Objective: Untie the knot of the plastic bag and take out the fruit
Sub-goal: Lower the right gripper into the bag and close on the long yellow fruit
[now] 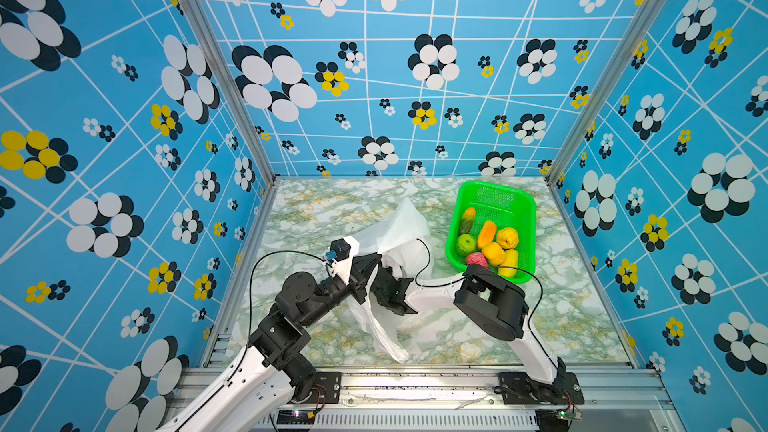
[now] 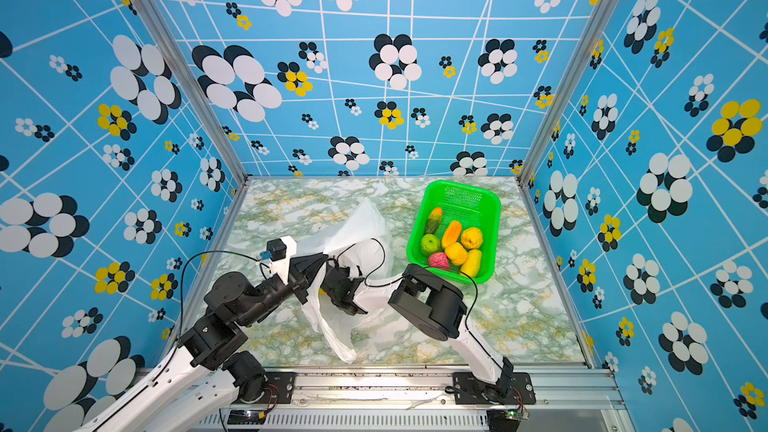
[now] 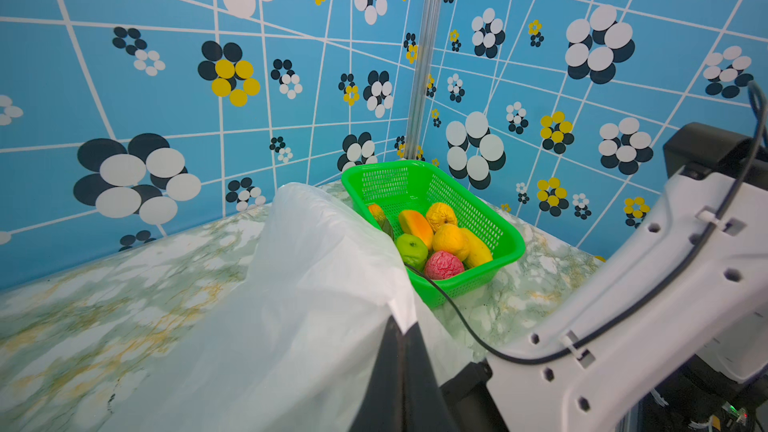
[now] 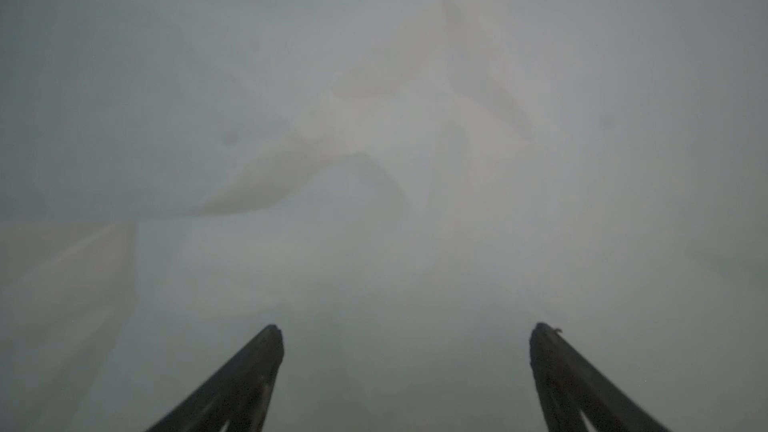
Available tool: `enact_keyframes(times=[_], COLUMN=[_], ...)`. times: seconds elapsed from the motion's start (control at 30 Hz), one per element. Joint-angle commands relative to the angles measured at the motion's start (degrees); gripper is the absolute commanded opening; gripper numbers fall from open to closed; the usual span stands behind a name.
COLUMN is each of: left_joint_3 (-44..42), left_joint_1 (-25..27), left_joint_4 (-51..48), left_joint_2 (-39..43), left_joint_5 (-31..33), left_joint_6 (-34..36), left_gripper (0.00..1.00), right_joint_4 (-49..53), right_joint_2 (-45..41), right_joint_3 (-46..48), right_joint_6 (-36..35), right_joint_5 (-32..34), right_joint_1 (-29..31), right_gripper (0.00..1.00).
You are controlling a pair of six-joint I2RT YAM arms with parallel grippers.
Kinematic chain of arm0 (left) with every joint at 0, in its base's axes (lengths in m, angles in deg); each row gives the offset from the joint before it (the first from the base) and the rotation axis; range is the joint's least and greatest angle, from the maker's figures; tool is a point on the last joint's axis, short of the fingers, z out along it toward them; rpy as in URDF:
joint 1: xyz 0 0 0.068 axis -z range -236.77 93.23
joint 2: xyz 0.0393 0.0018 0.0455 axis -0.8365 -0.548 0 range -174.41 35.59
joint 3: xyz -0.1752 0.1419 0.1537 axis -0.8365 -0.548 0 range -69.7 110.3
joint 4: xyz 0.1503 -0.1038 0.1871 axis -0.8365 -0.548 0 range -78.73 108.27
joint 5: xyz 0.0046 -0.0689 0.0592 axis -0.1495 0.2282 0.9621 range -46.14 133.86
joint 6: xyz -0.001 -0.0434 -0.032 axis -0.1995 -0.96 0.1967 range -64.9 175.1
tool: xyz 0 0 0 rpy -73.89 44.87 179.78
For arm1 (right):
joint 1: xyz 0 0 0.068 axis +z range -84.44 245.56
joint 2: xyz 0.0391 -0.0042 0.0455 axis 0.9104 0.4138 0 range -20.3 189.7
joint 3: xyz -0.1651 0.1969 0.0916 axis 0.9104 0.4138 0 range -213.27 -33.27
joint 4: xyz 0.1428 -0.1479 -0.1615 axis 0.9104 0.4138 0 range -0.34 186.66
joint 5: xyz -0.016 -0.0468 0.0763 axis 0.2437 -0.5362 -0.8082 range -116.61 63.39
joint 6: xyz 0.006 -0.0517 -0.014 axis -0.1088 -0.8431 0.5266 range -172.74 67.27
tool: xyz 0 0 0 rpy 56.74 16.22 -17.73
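**Table** [image 1: 316,209]: marbled top; carries everything listed below.

**Plastic bag** [image 1: 399,226]: white, crumpled, mid-table, just beside the basket.
- No knot is visible and the mouth stands open, so it is judged untied.
- Hazard: the thin film could slip out of the pinch. It could also snag on the reaching fingers and drag across the table.
- Contents: cannot tell. The right wrist view shows only fogged film.

**Basket** [image 1: 492,197]: green mesh, far right of the table.
- Hazard: the right arm's elbow hangs over its near corner, so a careless swing might knock it.
- Contents: seven pieces visible.

**Left gripper** [image 3: 403,324]: fingers pressed together on the bag's edge, holding it up.

**Right gripper** [image 4: 407,330]: fingers spread wide with nothing between them, reaching inside the bag.

**Fruit** [image 1: 492,251]: lying in the basket's near half. The pieces are yellow, orange, one green and one red-pink.
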Motion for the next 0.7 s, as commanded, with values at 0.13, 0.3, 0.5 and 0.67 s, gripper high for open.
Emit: enact_keyframes(times=[0.13,0.3,0.5,0.67], left_joint_3=[-1.07,-0.8,-0.63,-0.51], left_joint_1=[0.06,0.05,0.06,0.06], left_joint_4=[1.17,0.99,-0.21,-0.21], left_joint_2=[1.17,0.79,1.72,1.99], left_joint_5=[4.89,4.33,4.44,4.34], left_joint_6=[-0.95,-2.11,-2.51,-2.82], left_gripper=[0.0,0.0,0.0,0.0], right_joint_4=[-13.32,-19.83,-17.12,-15.32], right_joint_2=[-6.5,-6.28,-5.35,-5.06], right_joint_3=[13.02,15.11,13.95,13.43], right_joint_6=[-3.22,-4.49,-4.41,-3.79], right_joint_5=[-17.09,-26.66,-28.75,-27.99], right_joint_1=[0.15,0.14,0.15,0.13], right_gripper=[0.97,0.94,0.85,0.73])
